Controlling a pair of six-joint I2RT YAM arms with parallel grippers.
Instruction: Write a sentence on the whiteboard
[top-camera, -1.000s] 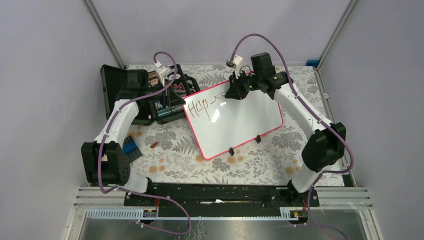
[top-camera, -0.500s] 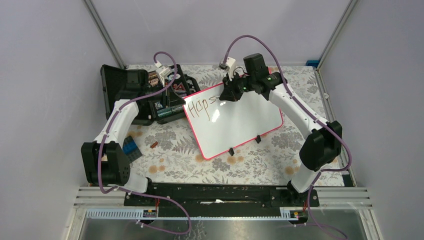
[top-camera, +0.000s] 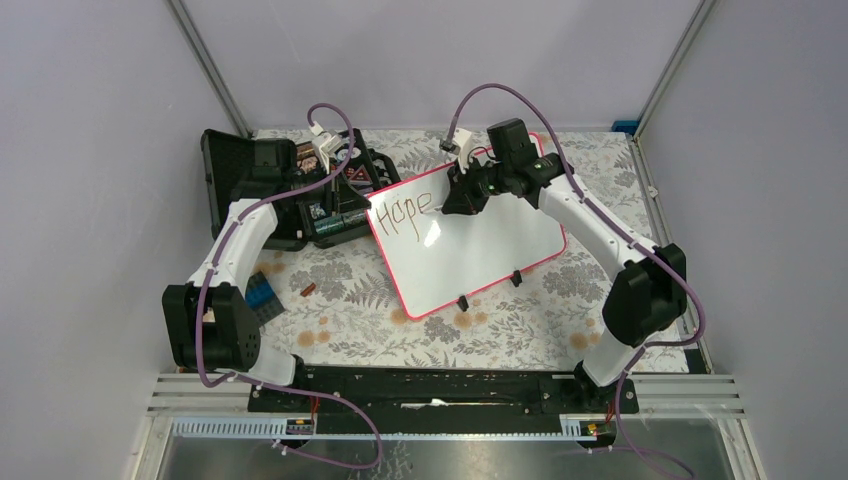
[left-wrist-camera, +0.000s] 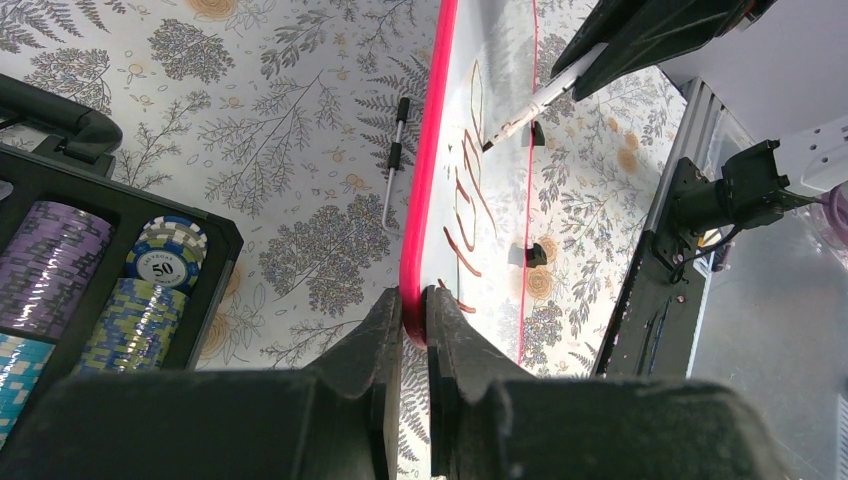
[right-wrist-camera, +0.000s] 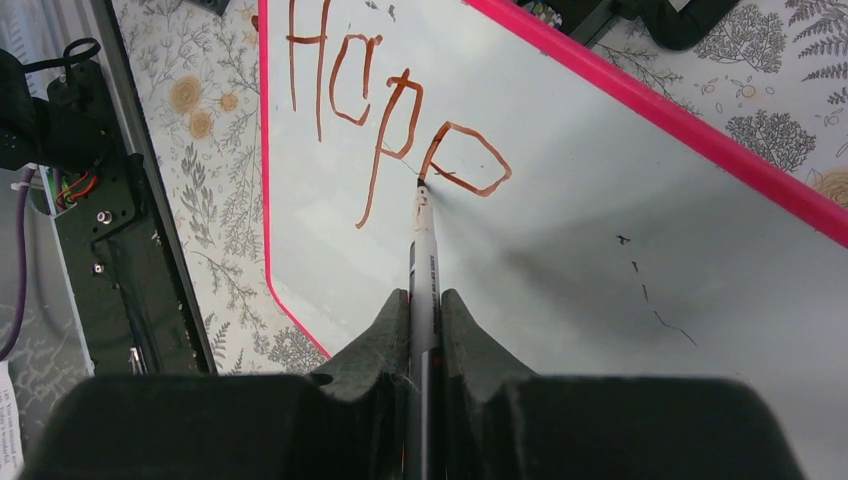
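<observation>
Whiteboard (top-camera: 480, 245) sits mid-table (top-camera: 350, 300), sentence (top-camera: 403, 213) reading "Hope" at its ten o'clock corner. Left gripper (left-wrist-camera: 413, 302) pinches its pink rim. Right gripper (right-wrist-camera: 425, 300) pinches a marker (right-wrist-camera: 422, 250), tip touching the "e".

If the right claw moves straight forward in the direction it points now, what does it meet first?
The whiteboard. The right claw is shut on a marker whose tip seems to be touching the board; going on would likely only press the marker harder into it.
</observation>
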